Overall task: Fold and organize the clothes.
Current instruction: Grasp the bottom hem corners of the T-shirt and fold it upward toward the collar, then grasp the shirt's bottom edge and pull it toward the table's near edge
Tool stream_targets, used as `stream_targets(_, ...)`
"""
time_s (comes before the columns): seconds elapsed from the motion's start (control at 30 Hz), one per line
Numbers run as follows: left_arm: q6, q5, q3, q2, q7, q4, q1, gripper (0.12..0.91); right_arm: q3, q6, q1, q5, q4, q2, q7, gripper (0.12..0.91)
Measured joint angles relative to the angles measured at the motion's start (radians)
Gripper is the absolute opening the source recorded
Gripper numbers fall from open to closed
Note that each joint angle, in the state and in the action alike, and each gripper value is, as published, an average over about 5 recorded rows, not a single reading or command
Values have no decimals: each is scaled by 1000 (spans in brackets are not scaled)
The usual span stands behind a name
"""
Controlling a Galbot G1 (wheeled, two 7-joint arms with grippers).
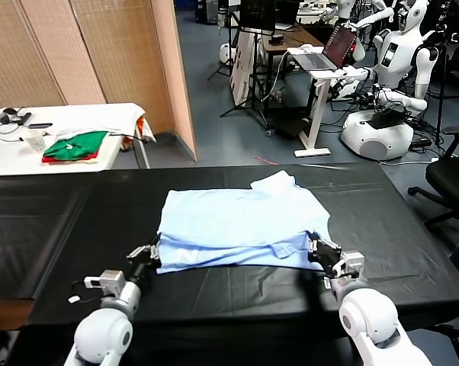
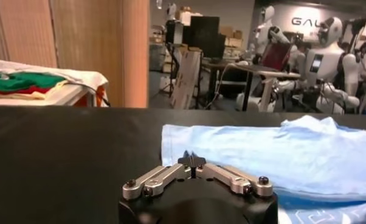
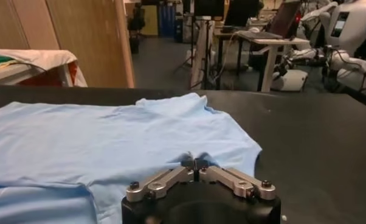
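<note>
The pale light-blue shirt (image 1: 241, 225) lies folded across the middle of the black table (image 1: 69, 229), its collar end (image 1: 279, 181) toward the far right. My left gripper (image 1: 155, 258) sits low at the shirt's near left corner. In the left wrist view the left gripper (image 2: 193, 159) has its jaws together at the edge of the shirt (image 2: 262, 152). My right gripper (image 1: 315, 248) rests at the near right corner. In the right wrist view the right gripper (image 3: 195, 163) has its tips close together in the blue fabric of the shirt (image 3: 110, 140).
A white side table (image 1: 31, 156) at the far left holds folded green and red garments (image 1: 75, 146). Beyond the black table stand a wooden screen (image 1: 115, 53), a desk with a laptop (image 1: 329, 53) and other robots (image 1: 389, 91). An office chair (image 1: 454, 179) stands at the right.
</note>
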Motion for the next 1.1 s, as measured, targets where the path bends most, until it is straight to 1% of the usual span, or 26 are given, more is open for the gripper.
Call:
stream_targets(0.1,-2,3,12,4,-1,20,-24,145,18,-28,-26,-18,31,-9,-21,484)
stream_targets(0.13,-4,4,14,4,-1,27,-31,157,26,-33,-38,-21,44,-13,-25,560)
stream_targets(0.17,-7,6,16,2,-1,32,-37,169,34,-37,-52,-23,58,-15,-27,616)
stream_targets(0.2,-9,7,17,0,-1,36,-42,200,44,-39,-68,-22,72,-18,-28,673)
stream_targets(0.23,-10,8,18,-1,-1,39,-45,250,56,-39,-85,-20,88,-20,-29,743)
stream_targets(0.27,-11,8,17,-3,-2,39,-46,300,69,-37,-103,-16,102,-22,-29,794)
stream_targets(0.3,-9,8,17,-3,-3,39,-45,356,82,-36,-122,-10,116,-23,-30,830)
stream_targets(0.33,-8,8,15,-3,-4,37,-43,432,97,-34,-140,-2,128,-25,-30,869)
stream_targets(0.37,-6,8,12,-1,-5,34,-39,489,112,-32,-159,6,139,-27,-31,888)
stream_targets(0.4,-3,8,8,0,-6,30,-34,546,127,-31,-176,15,147,-29,-32,895)
stream_targets(0.43,0,8,4,1,-6,25,-27,621,142,-29,-193,23,154,-31,-33,902)
stream_targets(0.53,8,8,-11,4,-6,8,-2,794,183,-26,-237,49,165,-37,-35,906)
stream_targets(0.57,10,8,-16,4,-6,2,7,836,196,-25,-249,56,166,-39,-35,907)
stream_targets(0.63,14,7,-25,5,-6,-12,29,888,215,-24,-268,68,165,-41,-35,907)
stream_targets(0.73,23,8,-35,5,-7,-36,65,904,228,-21,-279,75,158,-41,-35,907)
stream_targets(0.9,36,13,-40,-2,-9,-73,125,907,224,-16,-273,72,142,-36,-36,901)
stream_targets(1.1,36,20,-41,-13,-8,-83,175,907,213,-14,-260,67,132,-36,-37,847)
